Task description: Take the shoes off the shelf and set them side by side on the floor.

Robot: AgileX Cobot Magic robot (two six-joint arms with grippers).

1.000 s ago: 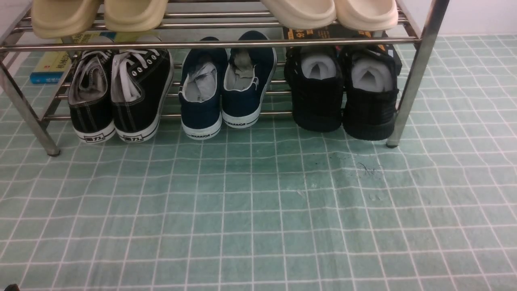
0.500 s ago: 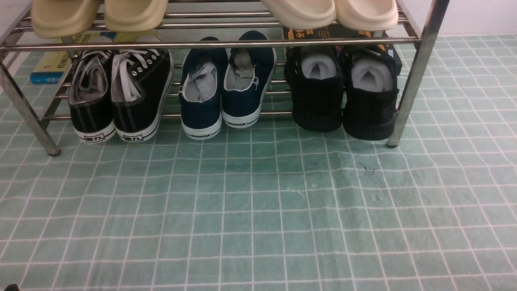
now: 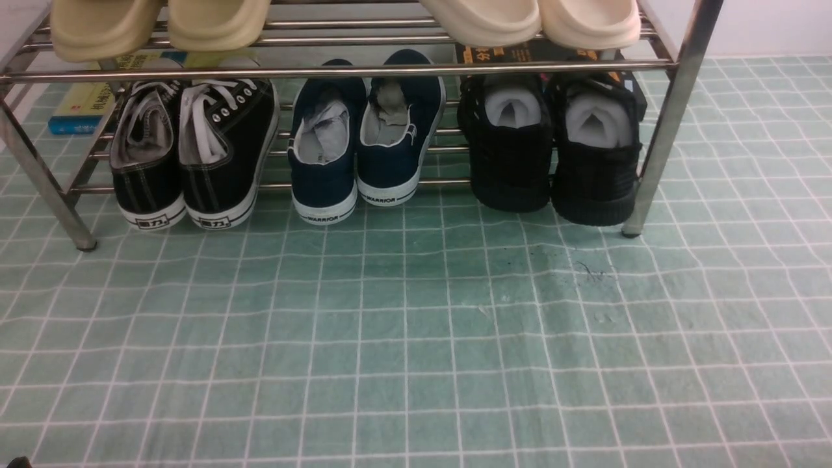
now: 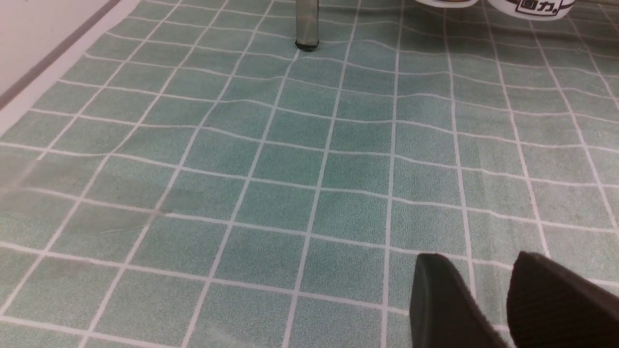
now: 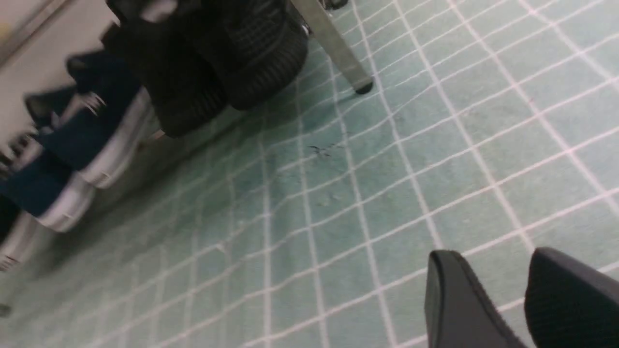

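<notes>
Pale green gridded floor (image 3: 416,338), slightly wrinkled, lies under my left end effector (image 4: 476,263) and right end effector (image 5: 493,256); I see both parted and empty. Beyond, one silver-tube shelf (image 3: 673,117) carries three pairs on its lower tier: two black knit shoes (image 3: 595,182) rightmost, just beside its leg, two navy slip-ons (image 3: 325,182), two canvas sneakers (image 3: 221,169). Four cream slippers (image 3: 484,19) rest above.

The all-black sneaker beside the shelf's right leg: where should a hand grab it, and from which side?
Grip the sneaker by its heel rim, coming from the front: the heel sticks out past the shelf, its opening is exposed, and the upper rail likely blocks a reach from above.
</notes>
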